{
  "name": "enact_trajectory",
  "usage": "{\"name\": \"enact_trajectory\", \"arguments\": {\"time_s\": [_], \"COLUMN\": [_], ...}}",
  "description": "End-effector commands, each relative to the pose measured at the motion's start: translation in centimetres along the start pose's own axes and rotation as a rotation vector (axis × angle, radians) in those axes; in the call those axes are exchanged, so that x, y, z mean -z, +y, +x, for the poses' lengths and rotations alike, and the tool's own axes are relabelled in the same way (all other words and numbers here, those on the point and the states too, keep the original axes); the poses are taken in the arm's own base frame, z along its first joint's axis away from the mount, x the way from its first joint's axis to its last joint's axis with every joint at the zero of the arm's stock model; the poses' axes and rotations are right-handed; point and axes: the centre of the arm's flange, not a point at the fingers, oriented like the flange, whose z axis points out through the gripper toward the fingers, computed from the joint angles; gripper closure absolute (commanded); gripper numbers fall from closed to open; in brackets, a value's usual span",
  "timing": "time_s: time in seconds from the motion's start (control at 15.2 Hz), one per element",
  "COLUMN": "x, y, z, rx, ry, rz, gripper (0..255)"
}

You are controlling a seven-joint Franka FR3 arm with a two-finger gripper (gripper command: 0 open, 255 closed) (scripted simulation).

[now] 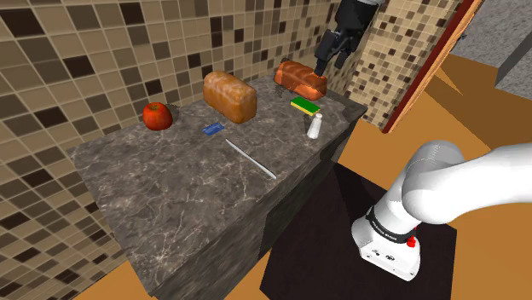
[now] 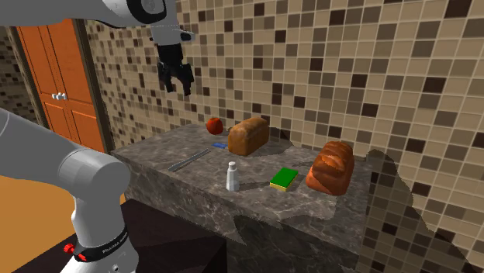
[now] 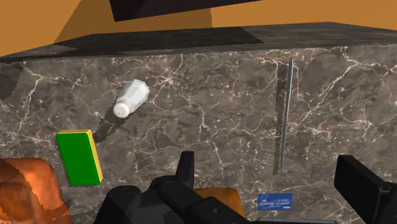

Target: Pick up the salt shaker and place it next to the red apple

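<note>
The salt shaker (image 1: 315, 126) (image 2: 231, 176) (image 3: 131, 98) is small and white and stands upright near the counter's front edge, beside a green sponge (image 1: 304, 106) (image 2: 285, 178) (image 3: 79, 156). The red apple (image 1: 157, 115) (image 2: 215, 125) sits by the tiled wall at the shoulder view's left end of the counter. My black gripper (image 1: 332, 61) (image 2: 177, 85) (image 3: 273, 184) hangs high above the counter, open, with nothing between its fingers. In the wrist view the shaker lies well ahead of the fingers (image 3: 186, 168).
On the dark marble counter (image 1: 170, 196) (image 2: 256, 209) lie a tan bread loaf (image 1: 230, 95) (image 2: 248, 135), a reddish-brown loaf (image 1: 301, 78) (image 2: 331, 167) (image 3: 25, 191), a blue card (image 1: 212, 128) (image 3: 275, 202) and a long metal rod (image 1: 251, 158) (image 2: 190, 160) (image 3: 284, 118). Tiled walls stand behind.
</note>
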Motion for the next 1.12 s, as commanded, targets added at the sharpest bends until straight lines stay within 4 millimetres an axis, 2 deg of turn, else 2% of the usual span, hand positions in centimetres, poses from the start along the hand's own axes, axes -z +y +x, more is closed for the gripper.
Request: {"name": "enact_trajectory", "arguments": {"time_s": [0.0, 1.06], "x": [0.0, -16.6], "y": [0.0, 14.4], "z": [0.0, -0.5], "rx": [0.0, 0.06], "ry": [0.0, 0.062], "rz": [0.0, 0.076], "gripper": [0, 0]}}
